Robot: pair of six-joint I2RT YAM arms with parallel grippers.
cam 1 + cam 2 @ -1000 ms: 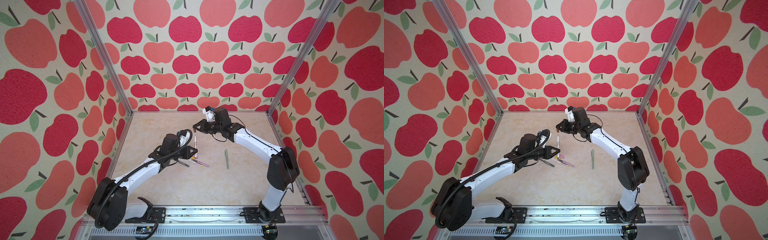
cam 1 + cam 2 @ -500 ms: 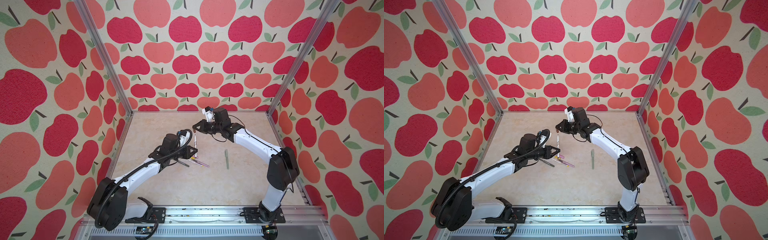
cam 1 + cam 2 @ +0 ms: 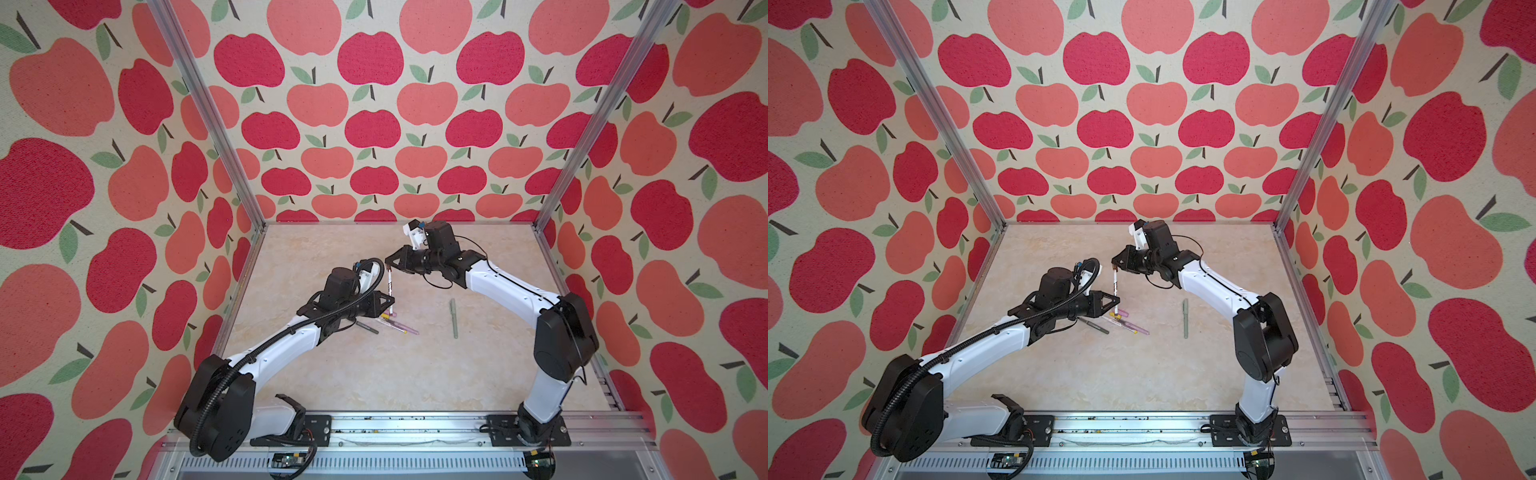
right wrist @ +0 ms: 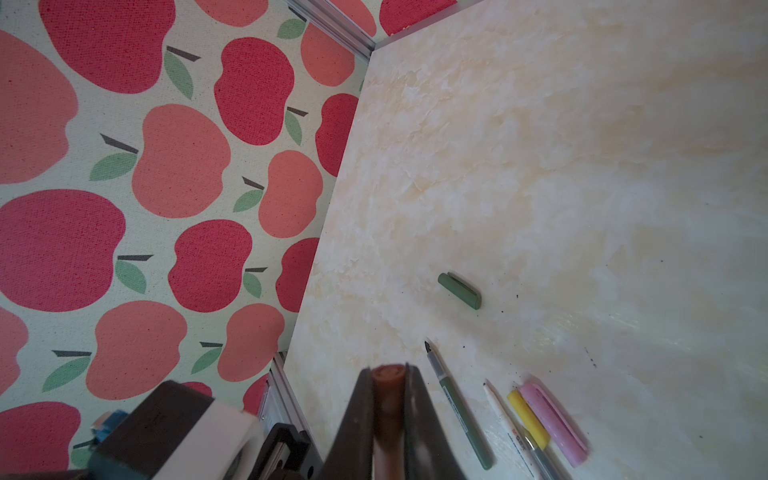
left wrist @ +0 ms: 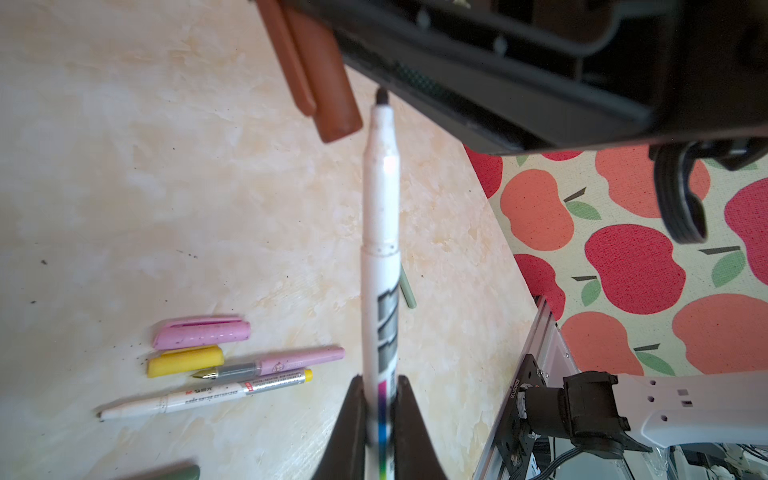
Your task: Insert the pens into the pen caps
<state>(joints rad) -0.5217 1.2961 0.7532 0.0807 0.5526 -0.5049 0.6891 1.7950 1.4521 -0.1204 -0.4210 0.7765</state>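
Left wrist view, nearest first: the left gripper (image 5: 380, 386) is clamped tight on the lower barrel of the white pen (image 5: 380, 232), which points up and away from it. Farther along, the pen's dark tip lies just beside the end of the brown cap (image 5: 328, 83), and as far as this view shows it is not inside. The right gripper (image 4: 387, 374) is closed on that cap, pinching it between both fingers.

Against the pictures from a second ago, only the right arm has visibly shifted in the top views. The cap has come down toward the pen's tip above the table (image 3: 415, 374). That reads as the right arm bringing the cap to the pen. The cap probably needs a small sideways correction before the tip can enter, so this pair is not yet joined.

On the table below the left gripper lie the pink cap (image 5: 201, 332), yellow cap (image 5: 185, 360), pink pen (image 5: 286, 361) and yellow-ended pen (image 5: 208, 395). They are close together, and both pens are uncapped. The green pen (image 4: 459, 409) lies bare beside them, with its green cap (image 4: 459, 284) well apart on open table. The sage pen (image 3: 453, 318) lies alone, apparently capped.

Room is generous. The meeting point is in mid-air, well clear of the frame posts (image 3: 598, 116), with bare table beyond it toward the back wall (image 3: 374, 124).
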